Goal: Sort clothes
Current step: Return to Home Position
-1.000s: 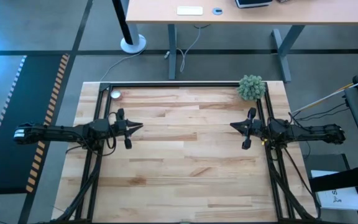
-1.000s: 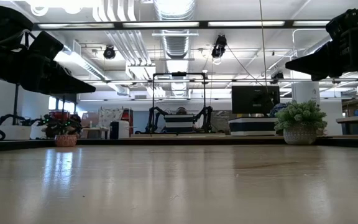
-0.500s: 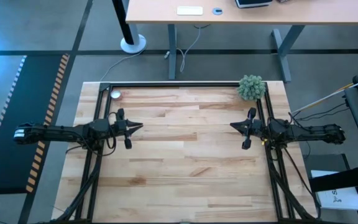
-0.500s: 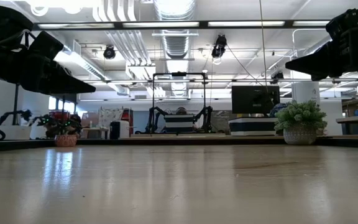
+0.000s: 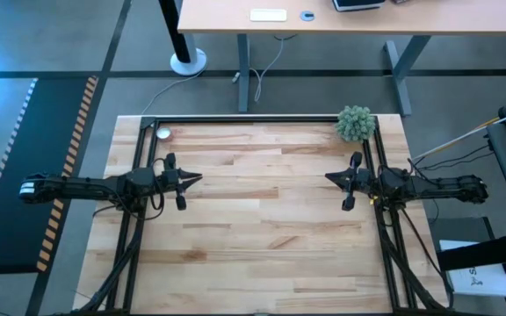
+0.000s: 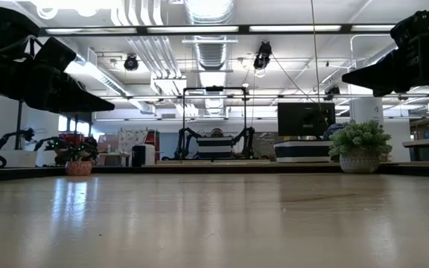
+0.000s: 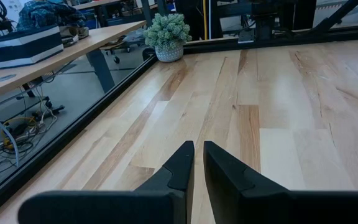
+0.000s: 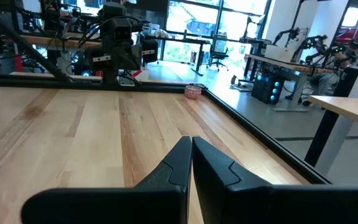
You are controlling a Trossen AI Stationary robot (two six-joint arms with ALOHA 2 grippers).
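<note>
High view: left gripper [image 5: 198, 178] sits over the left part of the table [image 5: 262, 254], fingers nearly together with a thin gap, holding nothing. Its arm lies flat, reaching in from the left edge and pointing toward the centre. Right gripper [image 5: 328, 177] mirrors it over the right part, fingers pressed closed, empty, arm flat and reaching in from the right edge. The two tips face each other, well apart, with bare wood between them. Small green plant [image 5: 356, 123] stands at the far right corner, near the right arm. A small round white object [image 5: 162, 133] lies at the far left corner. Black frame rails run along the far edge and both sides. No clothes visible anywhere on the table. A desk [image 5: 341, 17] stands beyond the far edge.

Low view: both arms hang above the tabletop as dark shapes at the upper corners, neither touching the wood. Plant in a pale pot [image 6: 360, 147] stands at the far edge. Nothing blocks the space between the arms.

Left wrist view: own fingers [image 7: 178, 167] near-parallel with a slim slit between them, above bare planks; plant [image 7: 168, 36] ahead at the corner.

Right wrist view: own fingers [image 8: 178, 163] touching at the tips; left arm seen opposite across the table.
</note>
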